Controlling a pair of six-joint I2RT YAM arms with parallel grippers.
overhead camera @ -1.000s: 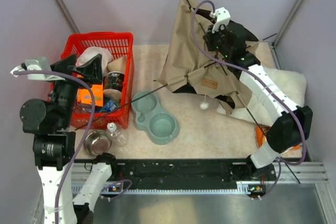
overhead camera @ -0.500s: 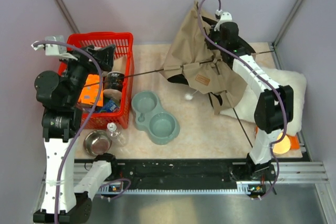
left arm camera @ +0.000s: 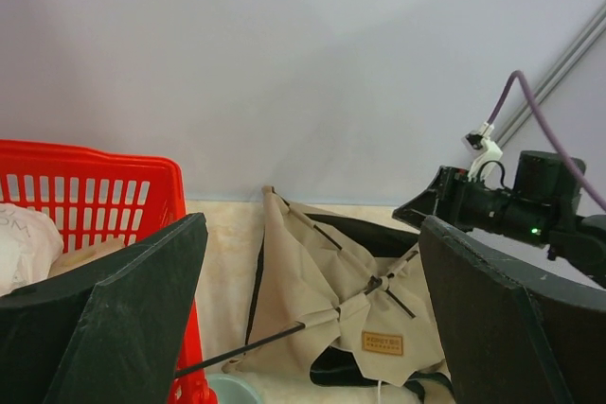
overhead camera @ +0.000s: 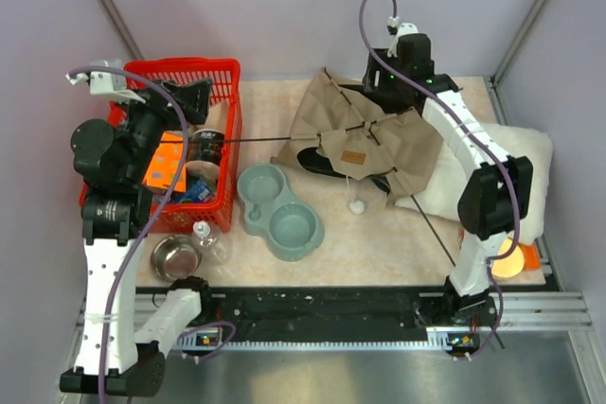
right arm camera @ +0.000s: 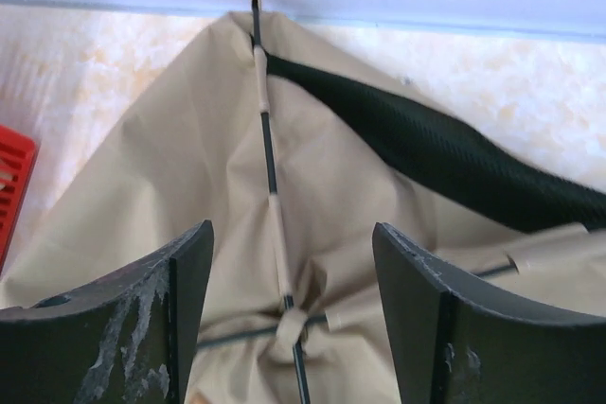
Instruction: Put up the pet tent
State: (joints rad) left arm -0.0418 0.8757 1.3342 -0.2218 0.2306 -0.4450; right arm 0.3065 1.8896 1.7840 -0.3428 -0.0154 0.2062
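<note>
- Pet tent of tan felt (overhead camera: 365, 139) lies slumped on the beige mat (overhead camera: 275, 101); our right claw (right arm camera: 289, 262) hangs above it, jaws apart, empty.
- Left claw (overhead camera: 187, 98) gapes empty over the red plastic basket (overhead camera: 180, 65).
- Raising step, we judge: grip the thin dark crossed poles (right arm camera: 292, 314), then lift.

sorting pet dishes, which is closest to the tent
The grey-green double bowl, left of the pet tent; the steel bowl sits farther off by the red basket.
</note>
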